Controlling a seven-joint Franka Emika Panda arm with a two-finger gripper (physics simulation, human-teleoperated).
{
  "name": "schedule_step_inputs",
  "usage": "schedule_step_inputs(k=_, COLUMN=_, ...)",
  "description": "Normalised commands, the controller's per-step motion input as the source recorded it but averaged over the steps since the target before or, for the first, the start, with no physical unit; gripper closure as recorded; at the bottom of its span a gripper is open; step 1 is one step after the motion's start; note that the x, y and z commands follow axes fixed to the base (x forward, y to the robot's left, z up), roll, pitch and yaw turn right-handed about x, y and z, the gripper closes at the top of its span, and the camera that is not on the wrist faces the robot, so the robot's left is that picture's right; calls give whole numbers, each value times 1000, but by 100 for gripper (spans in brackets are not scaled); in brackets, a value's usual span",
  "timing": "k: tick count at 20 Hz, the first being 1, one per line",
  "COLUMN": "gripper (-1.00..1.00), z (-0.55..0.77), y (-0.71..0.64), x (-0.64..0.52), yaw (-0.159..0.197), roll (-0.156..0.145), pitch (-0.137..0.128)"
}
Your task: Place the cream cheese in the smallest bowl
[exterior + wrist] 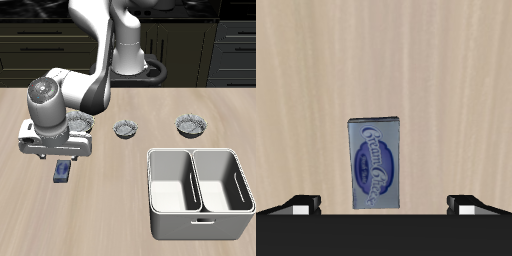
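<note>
The cream cheese is a small dark blue box with a grey-blue label, lying flat on the wooden table near the front. My gripper hangs directly above it, open, with nothing between its fingers. In the wrist view the box lies lengthwise between the two widely spread fingertips, not touching either. The smallest bowl is grey-white speckled with a dark rim. It sits farther back, in the middle of a row of three bowls, and it is empty.
A wider speckled bowl stands at one end of the row. Another bowl shows partly behind my gripper's body. A grey double bin sits near the table's front edge.
</note>
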Motion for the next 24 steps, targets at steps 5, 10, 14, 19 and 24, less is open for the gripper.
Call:
schedule_step_inputs(k=5, gripper=-100, z=-198, y=-18, x=-43, yaw=7, roll=0, pitch=17)
schedule_step_inputs(k=10, gripper=-100, z=-253, y=-19, x=-21, yaw=1, roll=2, pitch=34)
schedule_step_inputs(k=14, gripper=-100, z=-166, y=-20, x=-15, yaw=-8, roll=-1, pitch=24)
schedule_step_inputs(k=19, gripper=100, z=-129, y=18, x=-34, yaw=6, roll=8, pitch=13)
schedule_step_inputs(k=24, gripper=100, z=62, y=-30, x=-39, yaw=-15, roll=-1, pitch=-8)
